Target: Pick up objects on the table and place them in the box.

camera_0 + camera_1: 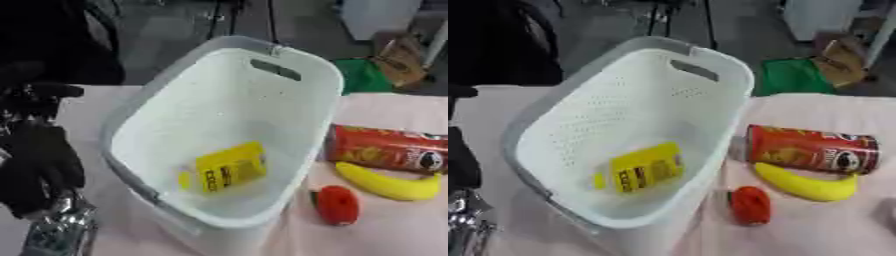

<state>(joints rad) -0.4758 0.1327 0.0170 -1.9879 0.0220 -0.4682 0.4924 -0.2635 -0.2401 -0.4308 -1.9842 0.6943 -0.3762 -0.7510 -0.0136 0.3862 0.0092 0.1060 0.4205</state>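
Observation:
A white basket (306, 70) with a grey rim stands tilted on the pink table, and a yellow bottle (229, 167) lies on its bottom. To its right lie a red crisp can (811, 149) on its side, a yellow banana (805, 184) in front of the can, and a small red fruit-like thing (751, 205) nearest the basket. My left hand (39, 165), black with a silver wrist below it, hovers at the left edge beside the basket, holding nothing that I can see. The right hand does not show.
The pink table (815, 107) extends right past the three items. Beyond its far edge lie a green bag (789, 75) and a brown box (846, 57) on the dark floor. Dark machinery (44, 45) fills the upper left.

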